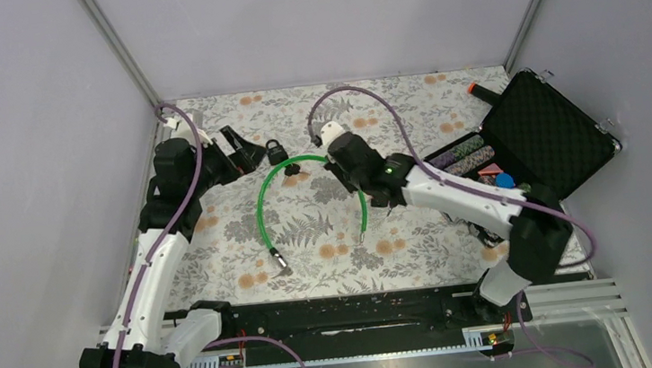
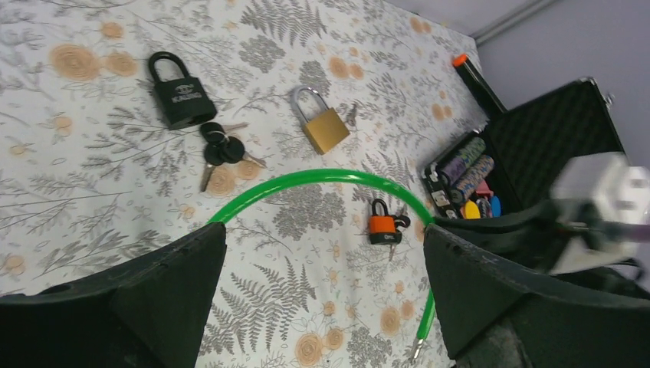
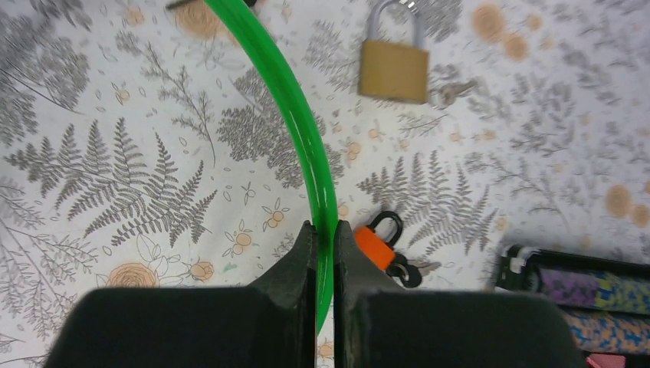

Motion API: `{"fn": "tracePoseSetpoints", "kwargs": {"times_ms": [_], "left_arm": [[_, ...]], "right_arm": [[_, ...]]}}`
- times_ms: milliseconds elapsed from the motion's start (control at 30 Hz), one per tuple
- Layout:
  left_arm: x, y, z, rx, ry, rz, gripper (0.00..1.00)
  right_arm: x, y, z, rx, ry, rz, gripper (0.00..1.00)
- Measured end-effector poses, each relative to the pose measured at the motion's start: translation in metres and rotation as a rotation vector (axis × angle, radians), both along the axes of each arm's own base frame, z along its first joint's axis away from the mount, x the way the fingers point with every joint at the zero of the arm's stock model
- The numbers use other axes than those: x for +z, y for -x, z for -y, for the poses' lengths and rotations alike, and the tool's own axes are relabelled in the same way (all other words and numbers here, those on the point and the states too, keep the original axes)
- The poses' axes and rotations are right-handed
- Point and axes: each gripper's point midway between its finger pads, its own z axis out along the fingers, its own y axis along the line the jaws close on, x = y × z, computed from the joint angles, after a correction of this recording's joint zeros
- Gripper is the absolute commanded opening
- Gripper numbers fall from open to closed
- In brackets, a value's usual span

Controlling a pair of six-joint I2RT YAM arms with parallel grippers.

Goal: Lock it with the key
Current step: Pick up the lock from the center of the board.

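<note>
left gripper (image 2: 323, 230): hovering over the floral table (image 2: 77, 192), fingers (image 2: 153, 291) spread wide apart, gripping nothing.
right gripper (image 3: 325, 241): pinching the green cable (image 3: 288, 100) partway along its arc, pads pressing tight on both sides.
black padlock (image 2: 182, 100): lying flat at about 10 to 11 o'clock from the left gap in the left wrist view, and just beside that gripper at 3 o'clock in the top view. Long axis running shackle to 11, body to 5. Shackle looking seated, though not telling for sure.
key bunch (image 2: 222, 147): resting just beside the padlock body, at its 5 o'clock, outside the cable arc. Blades fanning toward 7, 4 and 2, heads clustering together.
brass padlock (image 2: 326, 126): lying at 12 o'clock from the left gap, well apart from the keys.
orange padlock (image 2: 383, 228): sitting inside the arc at 3 o'clock, just beside the right fingers, with its own small keys lying against it.
case (image 2: 552, 130): standing open at 2 o'clock, holding chips.
nearer arm: judging the left, being free and facing keys and black padlock; the right being occupied with the cable.
coming move: likely calling for reaching toward 10 o'clock and closing across the key heads, not along the blades. Which lock being meant: not telling.
</note>
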Motion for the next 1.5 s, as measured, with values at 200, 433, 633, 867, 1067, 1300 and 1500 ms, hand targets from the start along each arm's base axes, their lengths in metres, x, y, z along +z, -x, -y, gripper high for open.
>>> {"fn": "tracePoseSetpoints", "kwargs": {"times_ms": [200,433,633,867,1067,1300,1500], "left_arm": [[-0.009,-0.002,0.017,-0.095,0.028,0.017,0.99],[-0.051,-0.003,0.047,-0.21,0.002,0.001,0.99],[-0.082,-0.01,0.069,-0.285,-0.031,0.013,0.95],[-0.099,-0.013,0.073,-0.318,-0.056,0.057,0.7],[-0.11,-0.021,0.077,-0.34,-0.07,0.071,0.18],[-0.107,-0.013,0.089,-0.414,-0.072,0.098,0.0],[-0.069,-0.002,0.089,-0.447,-0.064,0.204,0.0]], "right_arm": [[0.056,0.01,0.019,0.01,-0.134,0.155,0.0],[0.07,0.018,0.027,0.014,-0.183,0.193,0.0],[0.078,0.027,0.033,0.023,-0.222,0.211,0.0],[0.08,0.037,0.034,0.047,-0.271,0.206,0.0],[0.086,0.042,0.035,0.056,-0.305,0.208,0.0],[0.093,0.038,0.035,0.027,-0.341,0.238,0.0],[0.1,0.039,0.043,-0.01,-0.362,0.253,0.15]]}}
